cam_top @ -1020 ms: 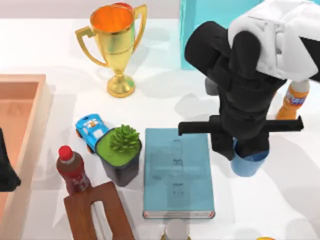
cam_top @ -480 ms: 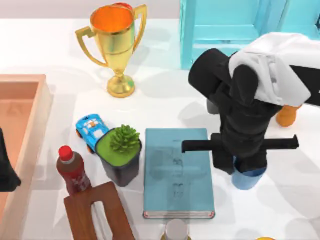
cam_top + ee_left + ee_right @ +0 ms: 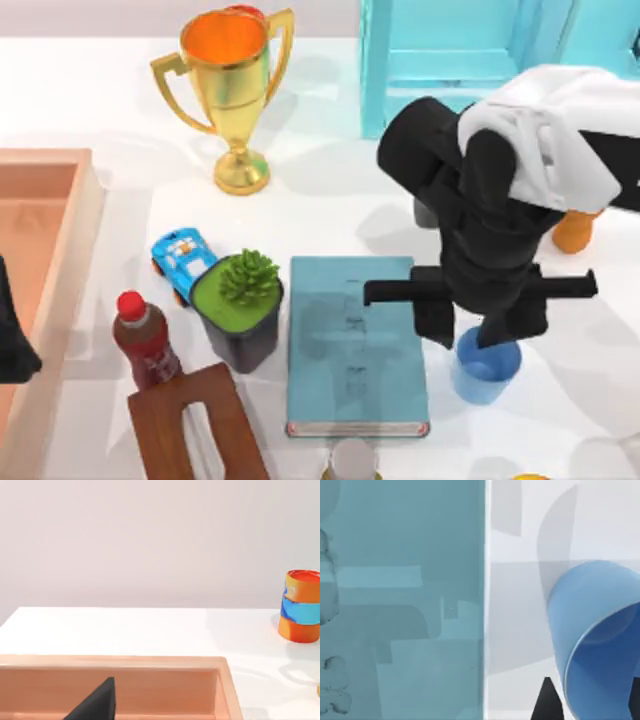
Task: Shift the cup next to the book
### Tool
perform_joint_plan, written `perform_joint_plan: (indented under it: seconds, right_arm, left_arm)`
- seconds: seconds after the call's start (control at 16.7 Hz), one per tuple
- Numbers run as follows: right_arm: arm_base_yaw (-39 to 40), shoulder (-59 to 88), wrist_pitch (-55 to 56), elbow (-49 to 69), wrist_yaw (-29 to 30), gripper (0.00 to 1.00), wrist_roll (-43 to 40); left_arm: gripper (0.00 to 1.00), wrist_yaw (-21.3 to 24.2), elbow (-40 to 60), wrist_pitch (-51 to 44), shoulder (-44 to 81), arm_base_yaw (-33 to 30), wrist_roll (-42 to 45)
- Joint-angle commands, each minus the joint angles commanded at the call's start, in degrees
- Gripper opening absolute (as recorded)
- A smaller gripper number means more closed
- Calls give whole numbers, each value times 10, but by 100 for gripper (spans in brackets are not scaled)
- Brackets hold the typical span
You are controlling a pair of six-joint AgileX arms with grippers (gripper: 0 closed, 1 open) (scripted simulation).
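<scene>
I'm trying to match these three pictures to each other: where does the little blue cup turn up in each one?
Top view: the cup stands on the white table, just right of the book, under the right gripper.
Left wrist view: the cup is not in it; it looks over a wooden tray towards an orange can.
Right wrist view: the cup lies beside the book.
Shared landmark: the book's long edge.

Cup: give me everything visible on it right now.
The cup is a small plain blue tumbler, no handle, round open rim, smooth and matte. It stands upright on the white table, just right of the book, with a narrow strip of table between them. The right gripper sits directly above it, fingers straddling the rim; actual contact isn't discernible.
</scene>
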Motion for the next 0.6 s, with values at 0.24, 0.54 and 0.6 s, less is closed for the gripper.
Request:
perform_joint_plan:
  seconds: [0.24, 0.54, 0.6]
  right_arm:
    - [0, 0, 0, 0, 0, 90, 0]
    - [0, 0, 0, 0, 0, 100, 0]
    - [0, 0, 0, 0, 0, 100, 0]
  left_arm:
    - [100, 0, 0, 0, 0, 0, 0]
    - [100, 0, 0, 0, 0, 0, 0]
    - [100, 0, 0, 0, 0, 0, 0]
